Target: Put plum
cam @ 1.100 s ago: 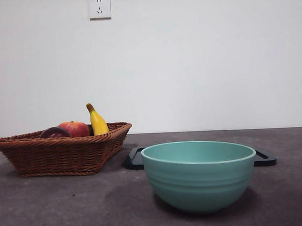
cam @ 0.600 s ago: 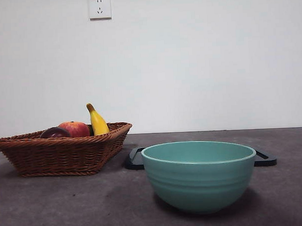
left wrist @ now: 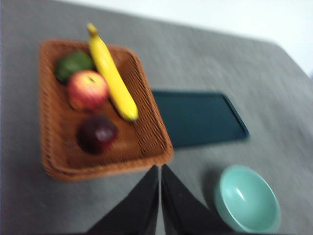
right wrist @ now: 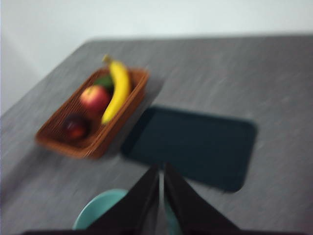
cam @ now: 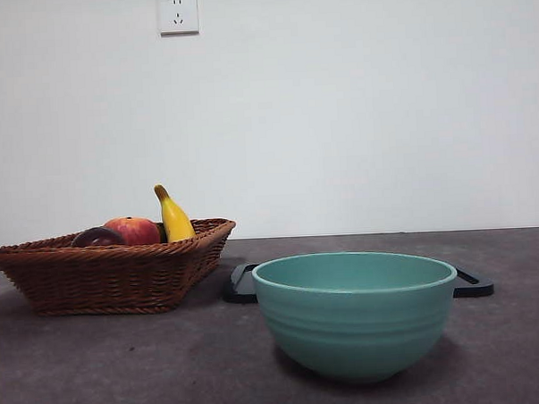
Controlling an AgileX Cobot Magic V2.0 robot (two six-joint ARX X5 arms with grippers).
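The plum (left wrist: 97, 133), small, round and dark maroon, lies in the brown wicker basket (left wrist: 56, 164) beside a red apple (left wrist: 87, 89), a yellow banana (left wrist: 111, 76) and a green fruit (left wrist: 73, 64). In the front view only its top (cam: 96, 236) shows over the basket rim (cam: 111, 252). It also shows in the right wrist view (right wrist: 75, 127). My left gripper (left wrist: 160, 169) is shut and empty, high above the table near the basket's corner. My right gripper (right wrist: 161, 169) is shut and empty, high above the bowl and tray. Neither gripper shows in the front view.
A teal bowl (cam: 356, 313) stands empty at the front of the table; it also shows in the left wrist view (left wrist: 247, 205). A flat dark tray (left wrist: 198, 117) (cam: 473, 283) lies behind it, between bowl and basket. A wall socket (cam: 178, 13) is on the white wall.
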